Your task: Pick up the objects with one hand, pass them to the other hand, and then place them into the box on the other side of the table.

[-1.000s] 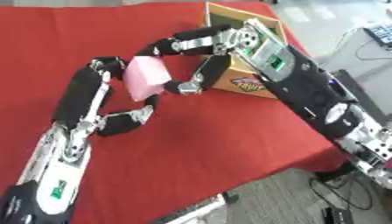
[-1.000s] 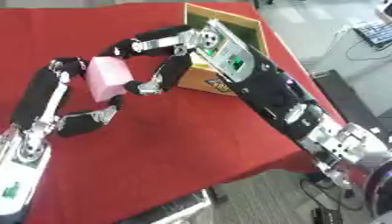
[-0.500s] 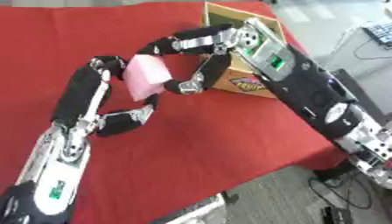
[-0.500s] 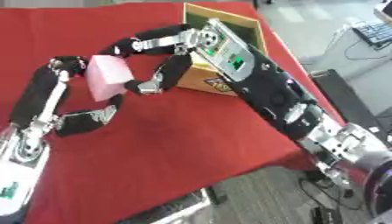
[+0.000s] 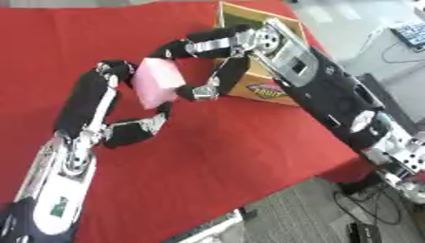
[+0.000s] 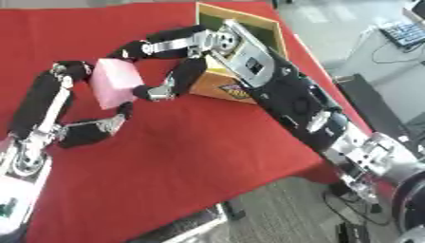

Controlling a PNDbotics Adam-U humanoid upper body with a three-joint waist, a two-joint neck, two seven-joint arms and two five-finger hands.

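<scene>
Your left hand (image 5: 124,102) has its fingers (image 5: 137,128) and thumb curled round the pink block (image 5: 156,83), just left of the box (image 5: 257,57), above the red table (image 5: 232,147). Your right hand (image 5: 212,61) pinches the block's other side with its fingers (image 5: 170,50) spread round it.

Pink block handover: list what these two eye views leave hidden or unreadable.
- Far face of the pink block: both views, turned away and partly covered by fingers of the left hand and the right hand.
- Inside of the box: both views, its walls and the right arm hide the bottom.
- Label on the box front: blurred, partly behind the right hand.
</scene>
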